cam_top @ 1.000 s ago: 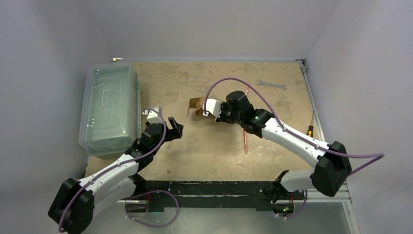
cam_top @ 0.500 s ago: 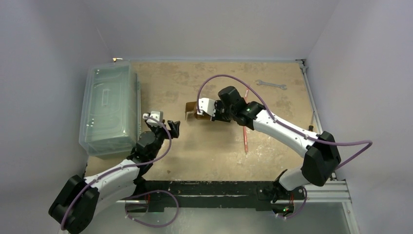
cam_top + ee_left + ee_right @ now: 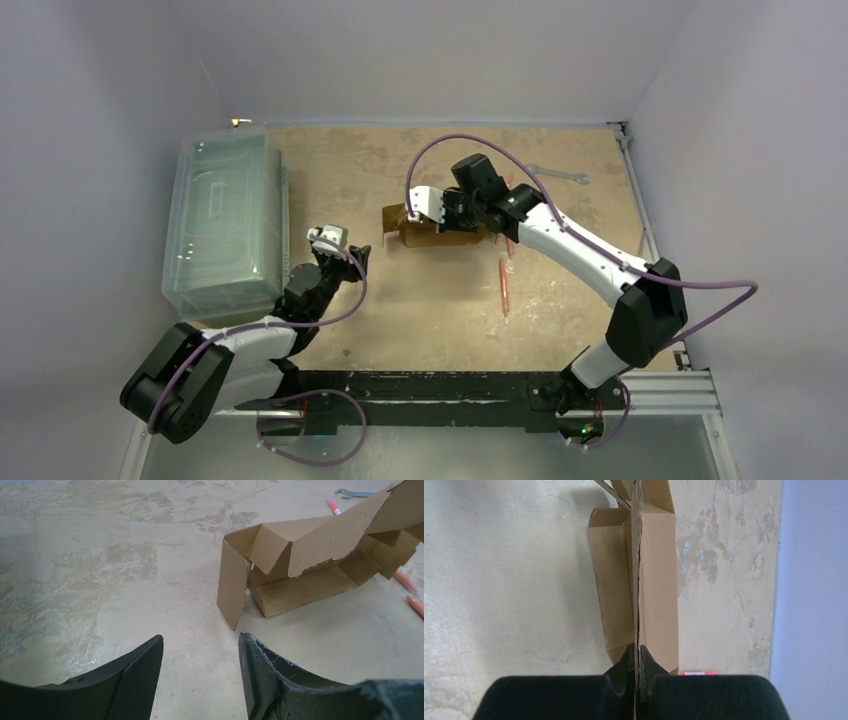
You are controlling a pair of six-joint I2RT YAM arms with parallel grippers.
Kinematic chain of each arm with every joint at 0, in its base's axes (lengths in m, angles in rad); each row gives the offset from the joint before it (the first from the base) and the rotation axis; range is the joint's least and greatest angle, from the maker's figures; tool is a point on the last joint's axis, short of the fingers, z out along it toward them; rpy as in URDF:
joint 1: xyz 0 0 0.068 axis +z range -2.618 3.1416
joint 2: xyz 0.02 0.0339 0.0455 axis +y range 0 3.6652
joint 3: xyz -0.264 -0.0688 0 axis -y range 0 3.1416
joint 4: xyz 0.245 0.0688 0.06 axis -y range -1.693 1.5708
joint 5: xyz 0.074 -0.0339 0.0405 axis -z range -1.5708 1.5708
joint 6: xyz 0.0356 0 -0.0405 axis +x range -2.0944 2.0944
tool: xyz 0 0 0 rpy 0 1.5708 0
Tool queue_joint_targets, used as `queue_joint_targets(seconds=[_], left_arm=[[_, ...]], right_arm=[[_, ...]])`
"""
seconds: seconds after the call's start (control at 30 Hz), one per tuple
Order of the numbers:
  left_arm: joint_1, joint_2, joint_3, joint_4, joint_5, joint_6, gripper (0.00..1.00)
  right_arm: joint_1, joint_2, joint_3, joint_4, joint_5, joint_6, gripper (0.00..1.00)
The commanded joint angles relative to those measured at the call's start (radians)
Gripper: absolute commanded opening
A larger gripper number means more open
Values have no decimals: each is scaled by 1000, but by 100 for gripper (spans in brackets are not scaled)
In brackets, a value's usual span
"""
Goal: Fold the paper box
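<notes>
The paper box (image 3: 430, 233) is a brown corrugated cardboard piece, partly folded, lying near the table's middle. In the left wrist view the box (image 3: 300, 565) shows an open trough with a loose end flap hanging down on its left. My right gripper (image 3: 462, 214) is shut on the box's upright flap; in the right wrist view the gripper (image 3: 636, 652) pinches the flap's thin edge, with the box (image 3: 656, 575) stretching away from it. My left gripper (image 3: 355, 255) is open and empty, low over the table, left of the box and apart from it (image 3: 200, 642).
A large clear plastic bin (image 3: 222, 220) lies upside down along the left edge. A red pen (image 3: 504, 285) lies right of the box, also seen in the left wrist view (image 3: 405, 580). A wrench (image 3: 560, 174) lies at the back right.
My right gripper has moved the box flap slightly back, and the box now lies longer and flatter. My left gripper has turned but hardly changed place.
</notes>
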Motion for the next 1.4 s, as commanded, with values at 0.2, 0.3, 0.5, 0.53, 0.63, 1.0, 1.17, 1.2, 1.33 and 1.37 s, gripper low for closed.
queue_joint_targets(seconds=[0.2, 0.3, 0.5, 0.53, 0.63, 1.0, 1.17, 1.2, 1.33, 1.37], left_arm=[[57, 209, 69, 254, 179, 42, 57], [60, 247, 92, 262, 221, 54, 57], [69, 287, 68, 318, 201, 52, 57], [70, 287, 56, 338, 190, 51, 57], [73, 271, 23, 377, 158, 42, 55], [74, 329, 147, 179, 118, 25, 54], [82, 443, 168, 303, 175, 17, 54], [86, 470, 166, 338, 197, 23, 54], [103, 550, 166, 431, 261, 25, 54], [106, 559, 165, 449, 272, 26, 54]], right_arm=[[-27, 47, 88, -101, -91, -98, 0], [-28, 47, 98, -113, -100, -104, 0], [-30, 56, 122, -131, -103, -109, 0], [-30, 56, 126, -136, -103, -111, 0], [-33, 52, 127, -140, -103, -115, 0], [-36, 63, 143, -157, -118, -127, 0], [-37, 61, 149, -166, -124, -128, 0], [-37, 59, 149, -168, -125, -130, 0], [-38, 56, 148, -172, -126, -137, 0], [-39, 57, 149, -172, -126, -137, 0]])
